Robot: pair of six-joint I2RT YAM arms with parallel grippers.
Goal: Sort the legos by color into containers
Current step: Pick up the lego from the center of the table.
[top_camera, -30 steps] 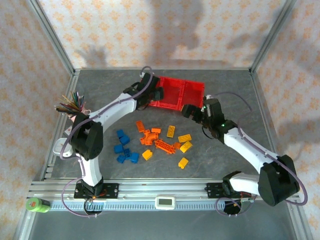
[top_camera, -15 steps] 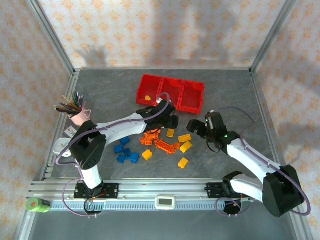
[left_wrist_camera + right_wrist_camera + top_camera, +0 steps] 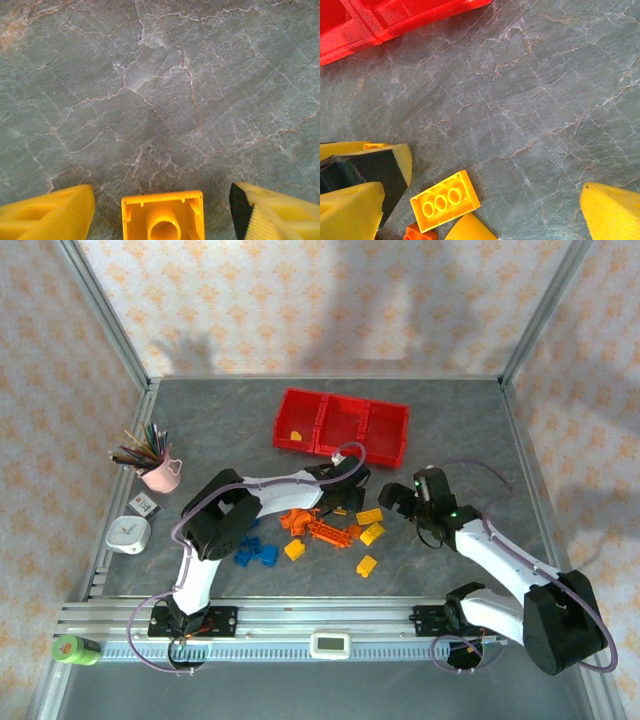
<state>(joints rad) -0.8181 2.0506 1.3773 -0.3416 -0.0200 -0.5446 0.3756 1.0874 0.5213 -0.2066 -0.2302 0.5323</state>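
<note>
Blue, orange and yellow legos (image 3: 325,531) lie loose on the table (image 3: 470,420). The left end effector (image 3: 162,195), spread, straddles a yellow brick (image 3: 162,222); the right end effector (image 3: 391,498) is spread too. An off-centre pinch may flick it away from the red containers (image 3: 343,426) behind.

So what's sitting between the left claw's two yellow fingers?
A yellow lego, hollow side facing the camera, with a gap on each side, so the left claw is open. The left wrist view shows it.
</note>
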